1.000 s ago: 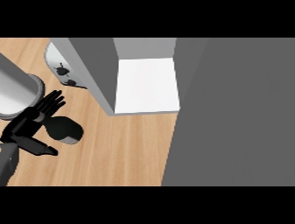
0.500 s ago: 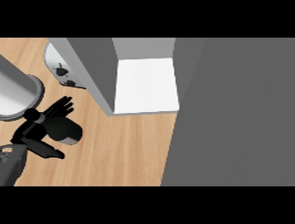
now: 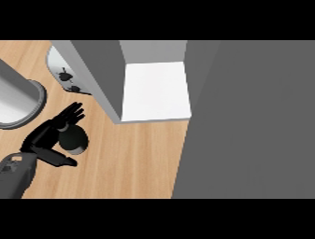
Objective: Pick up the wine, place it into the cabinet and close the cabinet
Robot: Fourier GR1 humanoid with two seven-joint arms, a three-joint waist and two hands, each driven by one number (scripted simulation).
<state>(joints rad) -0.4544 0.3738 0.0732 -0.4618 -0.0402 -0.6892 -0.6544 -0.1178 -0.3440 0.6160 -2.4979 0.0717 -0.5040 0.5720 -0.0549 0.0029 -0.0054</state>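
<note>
We see the wine (image 3: pixel 75 141) on the wooden desk (image 3: pixel 132 158) at the lower left. It sits in the crook of the left robot hand (image 3: pixel 44 136), between the fingers (image 3: pixel 70 114) and the thumb (image 3: pixel 58 160). The robot hand is spread, with straight fingers fanned toward the cabinet (image 3: pixel 97 74) and the thumb held out below the bottle. We cannot tell whether the palm touches the bottle.

Bare desk lies to the right of the wine, up to a large grey panel (image 3: pixel 256 121) that fills the right side. The cabinet's white inner floor (image 3: pixel 154 91) shows up and to the right, past its grey side wall. A grey cylinder (image 3: pixel 4 93) stands close on the upper left, and a silver appliance (image 3: pixel 63 74) is just beside the cabinet wall.

From above, the wine looks like a dark, nearly black rounded shape.
</note>
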